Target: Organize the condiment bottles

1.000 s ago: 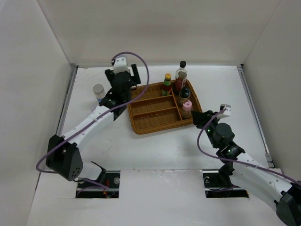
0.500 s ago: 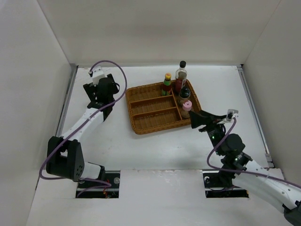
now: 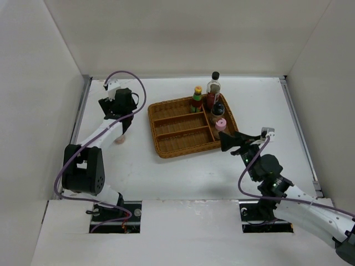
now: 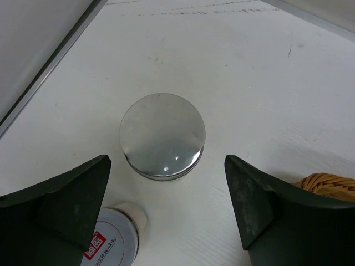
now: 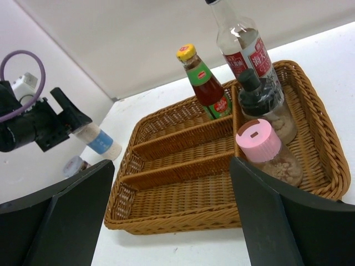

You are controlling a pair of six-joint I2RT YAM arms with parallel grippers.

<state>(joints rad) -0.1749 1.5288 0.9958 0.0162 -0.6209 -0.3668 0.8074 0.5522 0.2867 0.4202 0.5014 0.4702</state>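
The silver-lidded jar (image 4: 162, 136) was seen standing on the table (image 4: 249, 72) straight ahead of the left gripper (image 4: 166, 159). It was centred between the fingers, which were spread wide on either side and were not touching it. A second jar (image 4: 113, 241), probably the short white-lidded one, was found close beside one finger, nearer the palm. It was cut off by the frame edge and only part of its lid could be made out.

The step in hand was judged to be the pick-up of the silver-lidded jar. The hand would need to be lowered around the lid, closed, and carried to an empty compartment of the wicker tray (image 3: 166, 151).

There the four other bottles (image 3: 213, 105) were already stood, ahead of the right gripper (image 3: 237, 141), whose fingers were held apart on nothing. From above, the silver-lidded jar was hidden under the left wrist.
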